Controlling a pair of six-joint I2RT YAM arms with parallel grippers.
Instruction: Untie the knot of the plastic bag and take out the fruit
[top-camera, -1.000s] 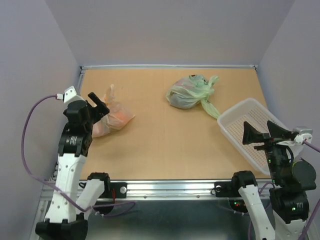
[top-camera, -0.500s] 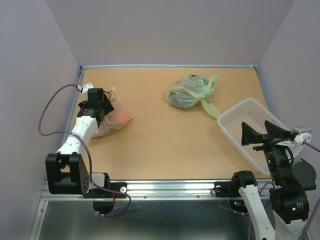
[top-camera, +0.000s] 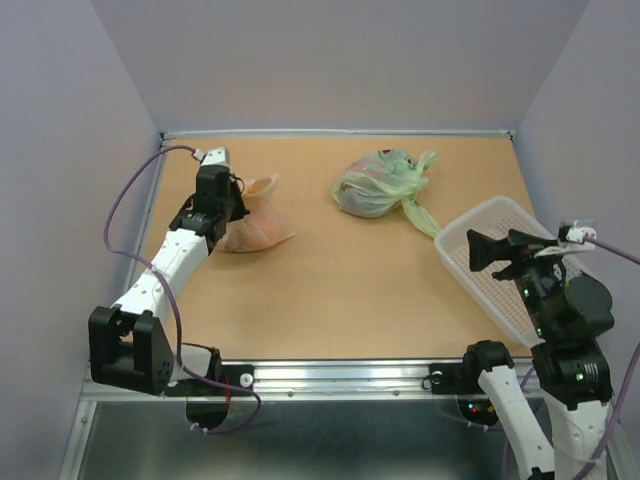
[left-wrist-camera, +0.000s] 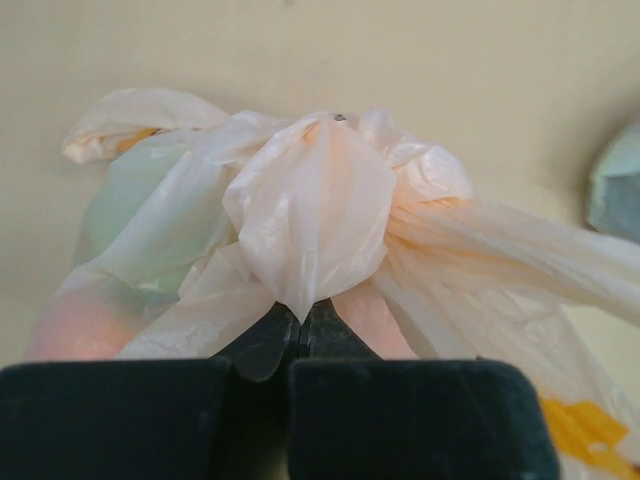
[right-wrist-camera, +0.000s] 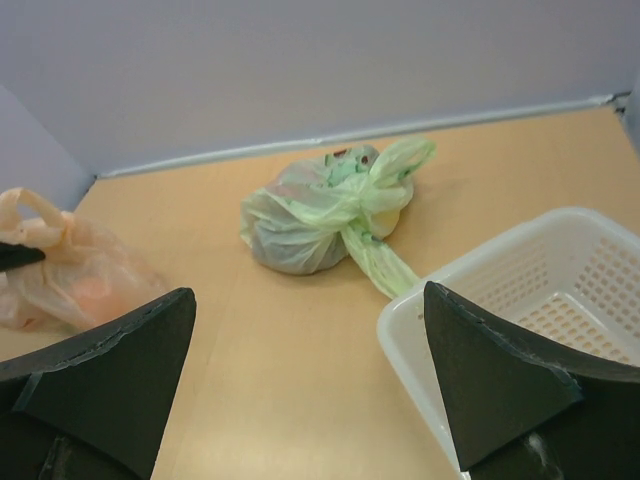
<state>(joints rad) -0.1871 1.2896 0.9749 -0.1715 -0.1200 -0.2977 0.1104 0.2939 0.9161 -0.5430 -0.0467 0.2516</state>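
left gripper (left-wrist-camera: 298, 325): jaws clenched on a fold of film at the near side of the knot (left-wrist-camera: 310, 200), arm stretched out low across the left of the table (top-camera: 330, 280)
right gripper (right-wrist-camera: 307, 293): jaws released and wide, holding nothing, hanging over the near right by the white basket (top-camera: 470, 218)
plastic bag (top-camera: 258, 225): peach-orange, lying on the far left of the table, knot at its far end, well apart from the green bag (top-camera: 378, 185)
fruit (left-wrist-camera: 70, 325): I only see a pinkish-orange lump and a pale green one through the film, inside the tied bag; can't tell which fruit
risk 1: I judge my pinch is on a loose fold, not on a handle tail, so pulling could cinch the knot tighter
risk 2: film is thin and crinkly, a hard tug from one point could tear it or slip out of the jaws
risk 3: nothing pins the bag down, so the whole bag may just drag or lift with the left arm; I'd want the right arm over, and it is far off
vs one second ago: left arm stood up at the near left with jaws wide beside the bag, now it's laid out forward and clenched
vs one second ago: bag sits a bit further right and far, knot end turned
vs one second ago: right arm shifted slightly, jaws wide as before
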